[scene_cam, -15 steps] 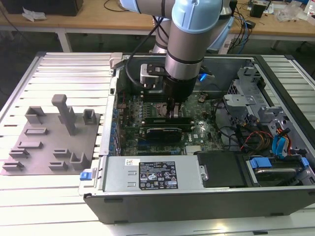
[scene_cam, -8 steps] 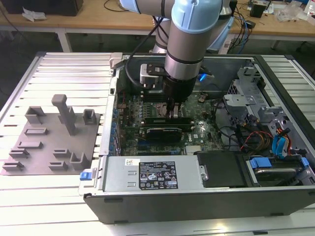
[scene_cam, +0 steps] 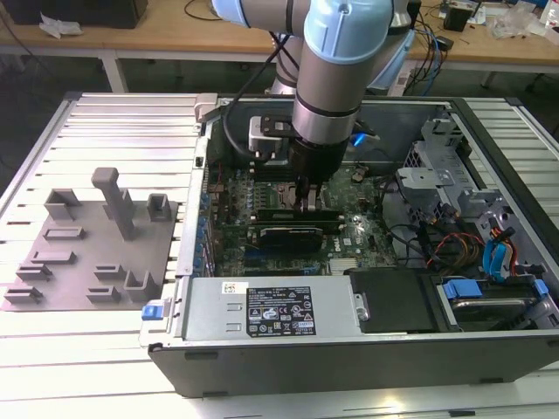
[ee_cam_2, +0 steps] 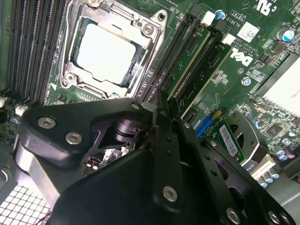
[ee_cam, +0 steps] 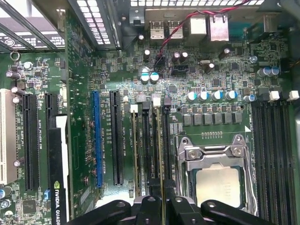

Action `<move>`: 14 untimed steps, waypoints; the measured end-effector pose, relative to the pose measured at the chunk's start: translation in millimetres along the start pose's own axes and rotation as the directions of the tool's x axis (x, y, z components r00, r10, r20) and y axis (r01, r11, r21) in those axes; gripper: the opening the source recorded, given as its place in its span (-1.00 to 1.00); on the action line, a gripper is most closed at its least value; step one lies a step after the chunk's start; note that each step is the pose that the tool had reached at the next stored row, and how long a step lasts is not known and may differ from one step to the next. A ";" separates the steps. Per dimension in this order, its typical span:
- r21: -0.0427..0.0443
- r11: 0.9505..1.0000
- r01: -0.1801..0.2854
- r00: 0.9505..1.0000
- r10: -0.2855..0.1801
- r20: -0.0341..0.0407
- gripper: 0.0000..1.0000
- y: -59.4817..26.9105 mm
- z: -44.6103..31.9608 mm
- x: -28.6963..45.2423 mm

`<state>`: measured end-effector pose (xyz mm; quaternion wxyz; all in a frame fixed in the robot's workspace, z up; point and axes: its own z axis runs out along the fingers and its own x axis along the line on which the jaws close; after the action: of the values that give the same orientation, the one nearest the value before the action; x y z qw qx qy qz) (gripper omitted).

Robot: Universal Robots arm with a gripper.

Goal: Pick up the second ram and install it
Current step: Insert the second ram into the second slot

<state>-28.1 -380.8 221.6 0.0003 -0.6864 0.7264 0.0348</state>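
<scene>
The second ram [ee_cam: 159,150], a thin green stick, stands upright in a slot just beside the CPU socket [ee_cam: 218,178]. In the second wrist view the second ram [ee_cam_2: 187,65] runs straight into my fingers. My gripper [ee_cam: 162,204] is shut on its middle, one black finger on each face. Another green stick [ee_cam: 134,150] sits seated in a parallel slot one place farther from the socket, and the second wrist view shows that stick [ee_cam_2: 209,65] too. In the exterior view my gripper [scene_cam: 308,202] reaches down into the open computer case over the motherboard's middle.
A gray plastic plate [scene_cam: 87,253] with posts and slots lies on the slatted table at the exterior view's left. Inside the case, a graphics card [scene_cam: 288,236] lies close to the gripper, a power supply [scene_cam: 262,310] lines the front, and drive cages and cables [scene_cam: 472,227] fill the right.
</scene>
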 end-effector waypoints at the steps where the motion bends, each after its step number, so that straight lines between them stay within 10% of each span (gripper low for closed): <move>1: 0.000 1.000 0.000 1.000 0.000 0.000 -0.78 0.0 0.0 0.0; 5: 0.000 1.000 0.000 1.000 0.000 0.000 -0.62 0.0 -0.2 0.0; 7: 0.001 1.000 0.000 1.000 0.000 -0.002 -0.62 1.0 -17.8 -2.6; 9: 0.003 1.000 -0.001 1.000 0.001 -0.021 -0.80 2.2 -34.4 -9.2; 14: 0.003 1.000 -0.001 1.000 0.001 -0.023 -0.84 2.4 -37.1 -10.1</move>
<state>-28.1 -372.5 259.2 -0.0072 -0.6863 0.7268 0.0257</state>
